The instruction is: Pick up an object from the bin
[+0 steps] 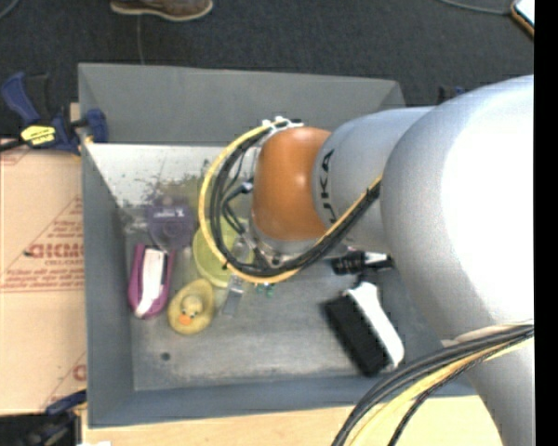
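Arm: the KUKA arm reaches in from the right. Its orange wrist cover (284, 193), ringed by cables (214, 193), hangs over the middle of the bin (260, 351).
Gripper: the gripper (245, 282) shows as a bit of hardware just under the orange wrist cover, left of the bin's centre and low to the floor.
Claw state: cannot tell. The wrist hides whether it is open, closed or gripping anything.
Likely target: a yellow-green cup (207, 254), round and partly under the cables, just beside the gripper on its left.
Neighbours: a yellow rubber duck (191, 309) lies just below the yellow-green cup. A purple-and-white item (149, 282) lies near the left wall, and a purple cup (167, 221) sits behind it.
Apart: a black-and-white brush (363, 328) lies well apart, at lower right.
Step in hand, as judged: settling onto one thing in the left cluster.
Advice: centre on a single thing before closing. The cup and the rubber duck sit close together, so an off-centre closure may nudge one into the other.
Risk: a round cup wall may slip, so take it across the rim and lift straight up.
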`<state>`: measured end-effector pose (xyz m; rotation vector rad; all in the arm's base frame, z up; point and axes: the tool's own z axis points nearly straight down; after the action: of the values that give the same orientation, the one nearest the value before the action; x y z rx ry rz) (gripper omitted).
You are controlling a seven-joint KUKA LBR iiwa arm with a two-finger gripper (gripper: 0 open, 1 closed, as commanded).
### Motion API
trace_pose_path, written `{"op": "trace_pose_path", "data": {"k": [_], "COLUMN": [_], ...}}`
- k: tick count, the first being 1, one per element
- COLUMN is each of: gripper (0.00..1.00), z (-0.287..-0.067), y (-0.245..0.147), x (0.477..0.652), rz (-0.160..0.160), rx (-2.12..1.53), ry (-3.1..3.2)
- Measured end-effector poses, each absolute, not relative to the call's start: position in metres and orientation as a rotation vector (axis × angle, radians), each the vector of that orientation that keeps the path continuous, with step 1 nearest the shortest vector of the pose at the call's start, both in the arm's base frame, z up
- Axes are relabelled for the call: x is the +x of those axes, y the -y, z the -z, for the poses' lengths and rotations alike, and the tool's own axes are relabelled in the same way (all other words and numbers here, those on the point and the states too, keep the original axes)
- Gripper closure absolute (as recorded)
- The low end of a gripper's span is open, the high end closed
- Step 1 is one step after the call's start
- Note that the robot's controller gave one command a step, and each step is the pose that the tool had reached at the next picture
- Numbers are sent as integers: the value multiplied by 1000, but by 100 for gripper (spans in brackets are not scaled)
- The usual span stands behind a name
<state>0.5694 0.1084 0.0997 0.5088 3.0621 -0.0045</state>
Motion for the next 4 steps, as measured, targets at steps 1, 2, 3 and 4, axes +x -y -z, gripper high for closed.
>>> {"op": "trace_pose_path", "data": {"k": [1,2,3,4], "gripper": [0,0,0,100], "z": [-71,-76,-72,-71], "y": [-183,-129,-206,-99], "x": [530,554,512,530], "rz": [3,-2,-2,1], "rx": [606,977,696,1063], "ry": [-3065,-2950,-3042,-2913]}}
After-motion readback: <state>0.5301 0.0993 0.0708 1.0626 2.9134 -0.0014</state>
